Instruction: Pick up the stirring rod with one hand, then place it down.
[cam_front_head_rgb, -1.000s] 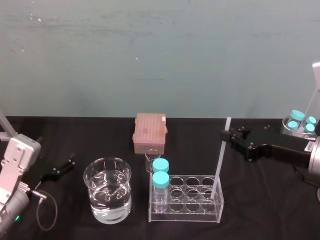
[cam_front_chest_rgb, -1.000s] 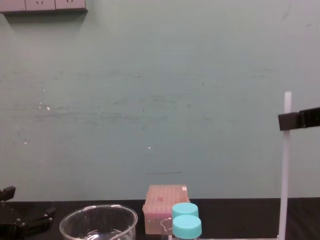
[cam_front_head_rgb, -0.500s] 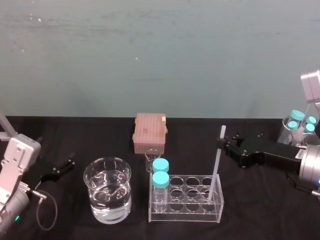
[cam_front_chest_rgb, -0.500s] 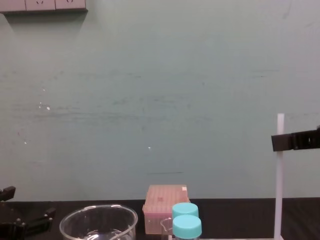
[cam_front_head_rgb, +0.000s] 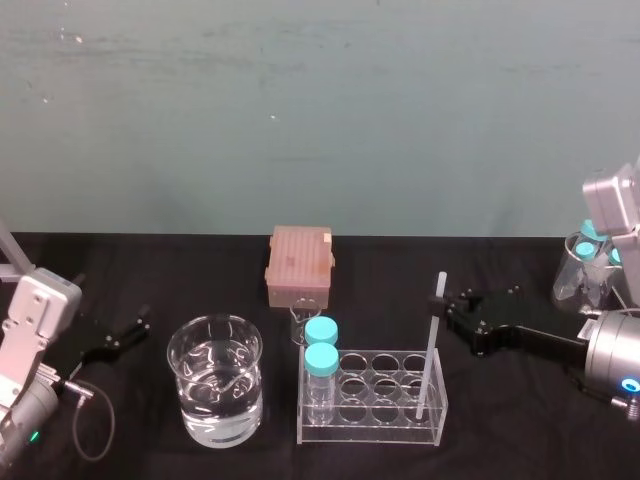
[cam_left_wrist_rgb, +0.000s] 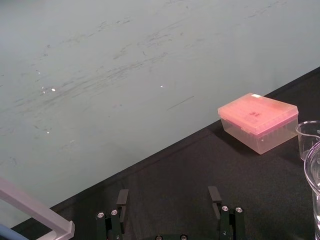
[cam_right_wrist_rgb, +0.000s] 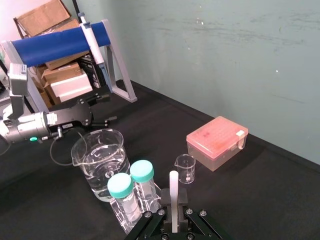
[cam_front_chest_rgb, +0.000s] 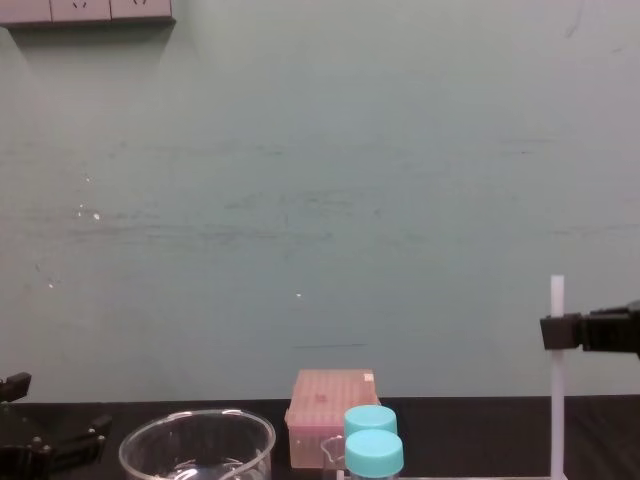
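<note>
Currently your right claw is clamped on the stirring rod, gripping it near its upper end so that a short white tip shows above the fingers. The right wrist view shows the rod pinched between the two black fingers. In the chest view the claw comes in from the right edge and the rod stands upright.

You can see the rod's lower end inside the clear rack, in its right-hand column of holes. Which row it sits in is hard to tell. From the head camera the rod leans a little, its top towards the right arm.

Two blue-capped bottles stand in the rack's left-hand column, well apart from the rod. Left of the rack is a large beaker part-filled with water. A small empty beaker stands just behind the bottles, and a pink box lies farther back on the black counter.

Your left claw is parked low at the counter's left side, away from the rod. Its fingers are spread apart with nothing between them, as the left wrist view shows.
</note>
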